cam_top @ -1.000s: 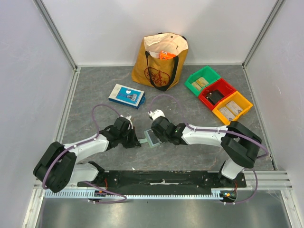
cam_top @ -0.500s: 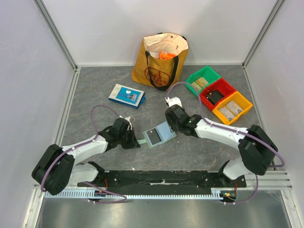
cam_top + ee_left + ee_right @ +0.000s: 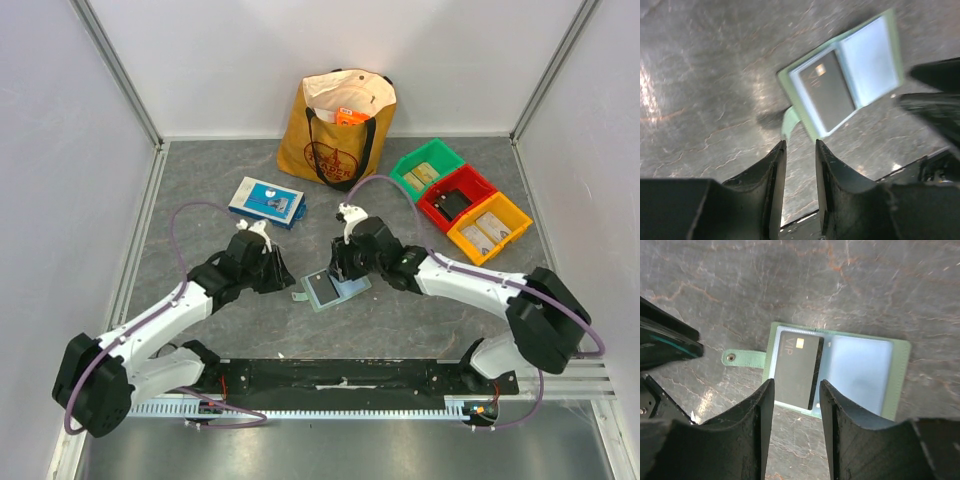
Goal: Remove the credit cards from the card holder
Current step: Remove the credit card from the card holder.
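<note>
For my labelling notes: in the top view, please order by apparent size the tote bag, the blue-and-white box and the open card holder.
1. tote bag
2. blue-and-white box
3. card holder; nearly alike with the box, so unsure

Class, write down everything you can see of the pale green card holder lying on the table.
The card holder is a pale green wallet lying open, flat on the grey marbled table. Inside are two bluish clear pockets: one holds a black card marked VIP with a gold chip, the other looks empty. A strap with a snap stud sticks out from the card side. The left pincer and the right pincer, both open, do not grip it.
</note>
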Controlling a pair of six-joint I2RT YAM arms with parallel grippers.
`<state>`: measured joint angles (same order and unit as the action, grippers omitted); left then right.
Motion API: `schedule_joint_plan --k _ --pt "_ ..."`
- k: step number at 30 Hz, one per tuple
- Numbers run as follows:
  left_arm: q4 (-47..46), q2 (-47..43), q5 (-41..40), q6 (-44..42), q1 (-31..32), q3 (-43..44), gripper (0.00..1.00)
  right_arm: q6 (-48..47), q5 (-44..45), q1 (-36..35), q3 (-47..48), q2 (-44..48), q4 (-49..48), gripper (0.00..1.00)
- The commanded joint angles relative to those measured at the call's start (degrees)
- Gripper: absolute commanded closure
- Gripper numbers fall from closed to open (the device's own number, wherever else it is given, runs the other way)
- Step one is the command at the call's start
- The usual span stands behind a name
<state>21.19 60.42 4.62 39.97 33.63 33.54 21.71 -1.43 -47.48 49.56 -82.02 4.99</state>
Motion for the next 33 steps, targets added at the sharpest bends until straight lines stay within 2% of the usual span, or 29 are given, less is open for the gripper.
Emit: schedule_joint_plan --k 1,5,9,16,25,33 --pt "1.4 -1.4 0.5 -1.8 0.9 6.2 0.64 4.5 -8.4 1.2 -3.1 -3.7 -8.9 0.53" --pt "-2.9 2.1 4.6 -0.3 2.9 8.5 0.63 7.6 -13.2 3.8 -6.8 -6.1 -15.9 0.57" --pt "-7.5 8.5 4.7 0.7 5.7 8.0 0.64 9.1 -16.8 6.3 -9.6 -9.0 -19.9 0.61" --pt "-13.9 18.0 5.3 2.8 6.2 4.8 0.79 12.6 -23.3 10.1 -14.1 -12.1 -28.1 0.67" --pt "-15.8 22.5 4.7 3.0 6.2 3.0 0.89 15.5 -29.5 12.2 -16.2 -15.6 -35.0 0.72" --pt "-16.4 23.6 4.2 3.5 6.2 0.8 0.94 16.0 -31.9 12.5 -16.2 -17.6 -36.4 0.76"
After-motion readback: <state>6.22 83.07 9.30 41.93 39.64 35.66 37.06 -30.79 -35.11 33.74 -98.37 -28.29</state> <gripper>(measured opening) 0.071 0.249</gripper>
